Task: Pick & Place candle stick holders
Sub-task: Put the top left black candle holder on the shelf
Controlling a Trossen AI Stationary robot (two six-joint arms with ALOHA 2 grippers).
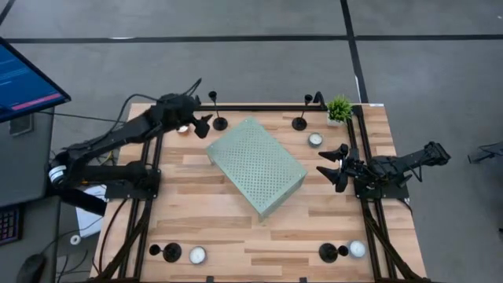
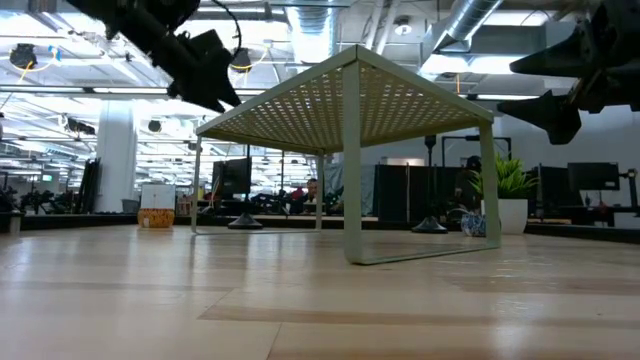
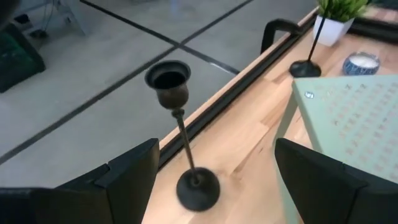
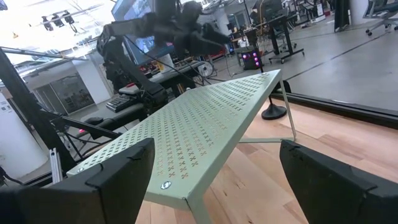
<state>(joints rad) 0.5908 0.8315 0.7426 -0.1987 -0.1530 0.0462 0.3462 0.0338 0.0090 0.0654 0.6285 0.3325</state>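
Observation:
Four black candle stick holders stand upright on their disc bases at the table's corners: far left [image 1: 219, 122], far right [image 1: 299, 122], near left [image 1: 171, 252], near right [image 1: 328, 252]. My left gripper [image 1: 206, 126] is open and raised, just left of the far-left holder. In the left wrist view the far-left holder [image 3: 186, 149] stands ahead between the spread fingers [image 3: 134, 171], untouched. My right gripper [image 1: 324, 163] is open and empty above the table's right side, pointing at the green stand [image 1: 256, 165]. It also shows in its own wrist view [image 4: 214, 162].
A pale green perforated metal stand [image 2: 350, 110] sits in the table's middle. Tealights lie at the far right [image 1: 315, 140], near left [image 1: 196, 255] and near right [image 1: 357, 249]. A small potted plant [image 1: 339, 108] stands in the far right corner. A black rail [image 3: 249, 81] edges the table.

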